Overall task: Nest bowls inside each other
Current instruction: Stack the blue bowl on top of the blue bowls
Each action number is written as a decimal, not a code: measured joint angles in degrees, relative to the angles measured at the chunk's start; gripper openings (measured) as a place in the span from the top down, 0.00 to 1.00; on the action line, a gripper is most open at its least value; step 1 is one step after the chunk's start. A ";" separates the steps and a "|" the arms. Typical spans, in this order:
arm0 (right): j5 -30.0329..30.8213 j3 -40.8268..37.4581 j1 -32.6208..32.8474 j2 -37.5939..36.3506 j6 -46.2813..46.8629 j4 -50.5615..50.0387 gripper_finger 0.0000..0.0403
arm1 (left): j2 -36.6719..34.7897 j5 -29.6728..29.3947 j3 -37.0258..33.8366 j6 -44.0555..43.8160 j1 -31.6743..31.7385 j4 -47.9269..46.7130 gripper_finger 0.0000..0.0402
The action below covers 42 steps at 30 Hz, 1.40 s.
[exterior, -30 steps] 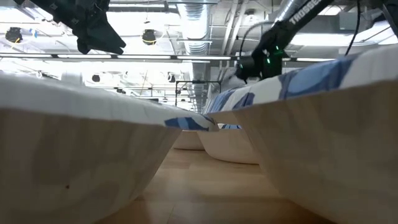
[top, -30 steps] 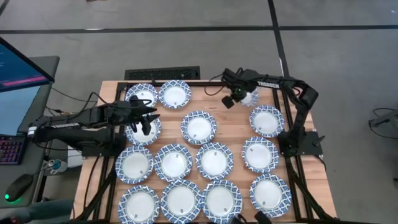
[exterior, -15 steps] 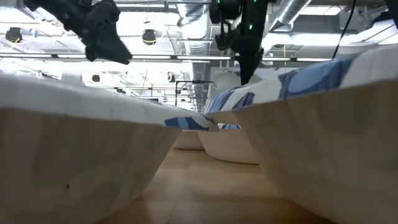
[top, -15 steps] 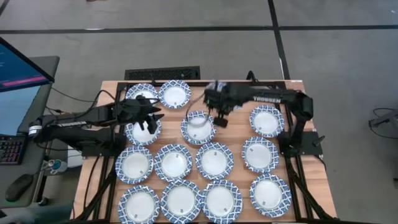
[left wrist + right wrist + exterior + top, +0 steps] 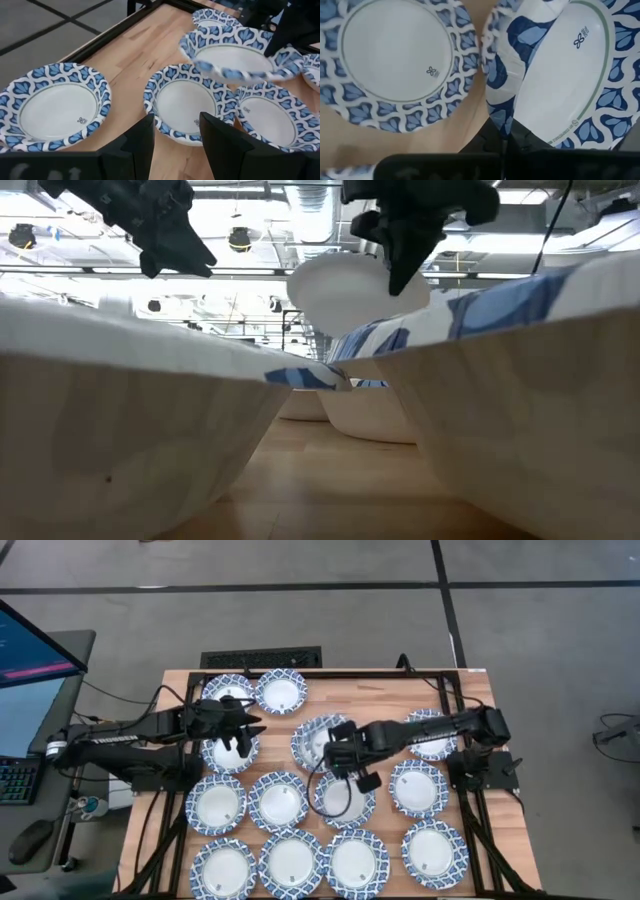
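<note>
On the wooden table [image 5: 380, 690], patterned bowls [image 5: 290, 862] lie spread. The right gripper [image 5: 340, 755] pinches a lifted bowl [image 5: 318, 737] by its rim mid-table; best centre it before lowering. Farther back, the left gripper [image 5: 240, 730] hovers, fingers apart.

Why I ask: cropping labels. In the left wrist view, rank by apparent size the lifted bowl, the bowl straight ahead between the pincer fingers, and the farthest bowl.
1. lifted bowl, largest; raised, so nearness may inflate it.
2. bowl straight ahead.
3. farthest bowl, partly hidden.
</note>
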 joint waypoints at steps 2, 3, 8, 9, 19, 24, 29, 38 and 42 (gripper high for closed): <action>0.38 -0.58 0.18 0.00 -2.84 1.48 0.95 | 0.00 -0.10 0.00 0.00 -0.35 0.00 0.63; 0.36 -1.00 -0.06 0.00 -3.74 1.92 0.94 | -0.02 -0.15 0.00 -0.19 -0.50 -0.02 0.63; -0.07 -3.56 -2.77 0.00 -6.41 4.07 0.95 | -0.02 -0.21 0.00 -0.46 -1.54 0.00 0.63; -0.06 -3.89 -3.23 0.02 -7.34 4.53 0.96 | -0.02 -0.21 0.00 -0.46 -1.66 0.02 0.63; -3.09 -2.28 -5.14 8.25 -10.34 9.34 0.95 | -0.04 -0.41 0.00 -0.35 -1.79 -0.12 0.63; -2.83 0.17 -7.01 11.21 -8.48 11.03 0.96 | 0.04 -0.39 -0.02 0.52 -1.66 -1.05 0.63; -1.39 1.09 -7.87 11.43 -5.48 11.21 0.93 | 0.04 -0.51 -0.04 1.54 -1.59 -1.47 0.63; -2.04 0.94 -7.39 11.36 -2.90 9.85 0.82 | 0.00 -3.03 -0.04 4.07 -1.55 -1.25 0.63; -2.24 0.94 -7.55 11.37 -1.49 9.32 0.78 | 0.02 -2.93 -0.04 4.03 -1.55 -1.42 0.63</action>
